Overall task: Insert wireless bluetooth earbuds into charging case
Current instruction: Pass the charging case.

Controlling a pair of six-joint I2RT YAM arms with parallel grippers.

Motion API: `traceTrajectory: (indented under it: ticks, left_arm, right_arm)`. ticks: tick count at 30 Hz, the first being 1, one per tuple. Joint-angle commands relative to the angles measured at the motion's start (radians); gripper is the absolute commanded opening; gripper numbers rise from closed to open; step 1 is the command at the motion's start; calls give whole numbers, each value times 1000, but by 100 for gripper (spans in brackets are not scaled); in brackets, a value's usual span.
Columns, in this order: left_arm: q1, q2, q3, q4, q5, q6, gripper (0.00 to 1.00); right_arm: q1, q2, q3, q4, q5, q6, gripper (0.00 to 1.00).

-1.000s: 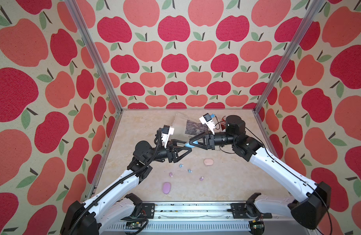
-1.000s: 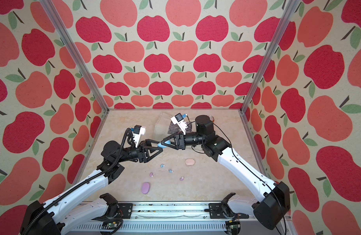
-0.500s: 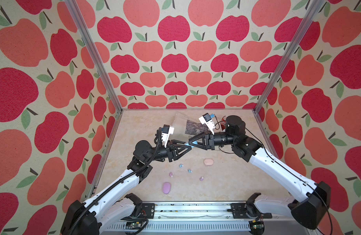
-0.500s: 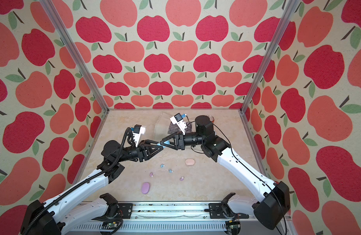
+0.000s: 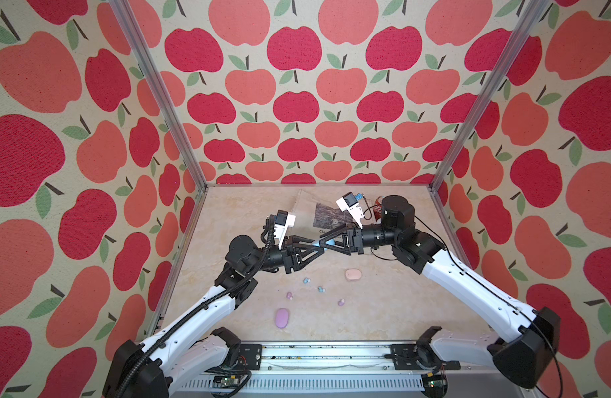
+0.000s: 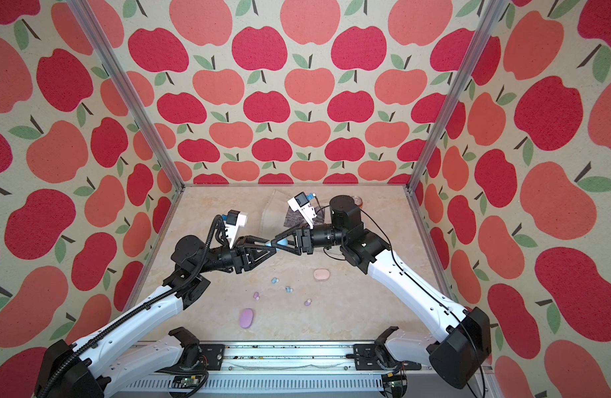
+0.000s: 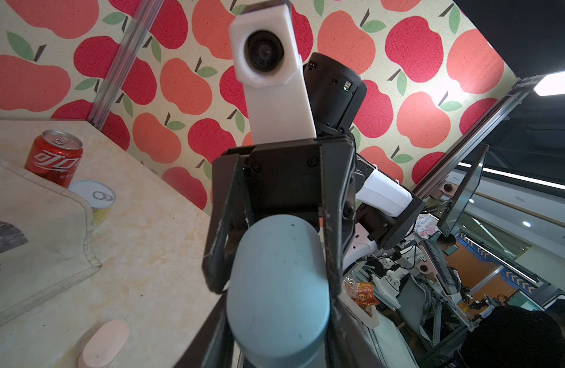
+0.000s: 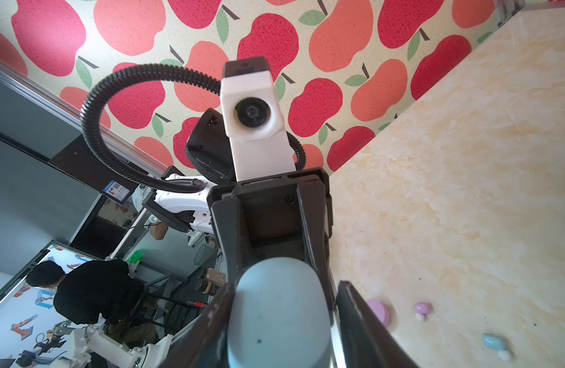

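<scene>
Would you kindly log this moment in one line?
phase: mid-air handover | left gripper: shut on blue case | right gripper: open around it | earbuds: loose on table

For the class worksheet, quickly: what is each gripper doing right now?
Left gripper: closed on the blue case.
Right gripper: open, its fingers loose around the same case.

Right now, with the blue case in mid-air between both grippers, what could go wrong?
1. In the right wrist view one finger of the right gripper stands off the blue case, so the left gripper alone may be carrying it by its rounded end. A slip would drop it.
2. Loose earbuds lie on the table nearby, and a falling case could scatter them.
</scene>
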Motion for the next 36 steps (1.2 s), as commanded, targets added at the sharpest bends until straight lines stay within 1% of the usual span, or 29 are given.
traceTrajectory:
  ticks: [1,4,7,9,14,24,29,36]
  left_arm:
    - [14,-20,68,-85,73,90,12]
    - [25,-26,101,-197,118,154,11]
    - [26,-34,140,-334,148,242,11]
    - [26,-36,158,-395,159,288,11]
    - [29,-36,182,-453,174,331,11]
    - [29,-33,178,-431,154,326,11]
    - [31,-36,178,-445,140,333,11]
    - [34,-39,176,-456,128,338,11]
  right_arm:
    - [3,7,60,-111,-39,-42,61]
    - [-6,10,87,-163,-57,-66,65]
    - [-11,13,115,-224,-66,-100,65]
    - [-13,17,132,-262,-70,-124,65]
    - [-12,24,144,-283,-77,-132,64]
    - [21,42,150,-285,-60,-131,51]
    - [26,39,155,-302,-36,-149,47]
    - [26,38,166,-333,-14,-171,31]
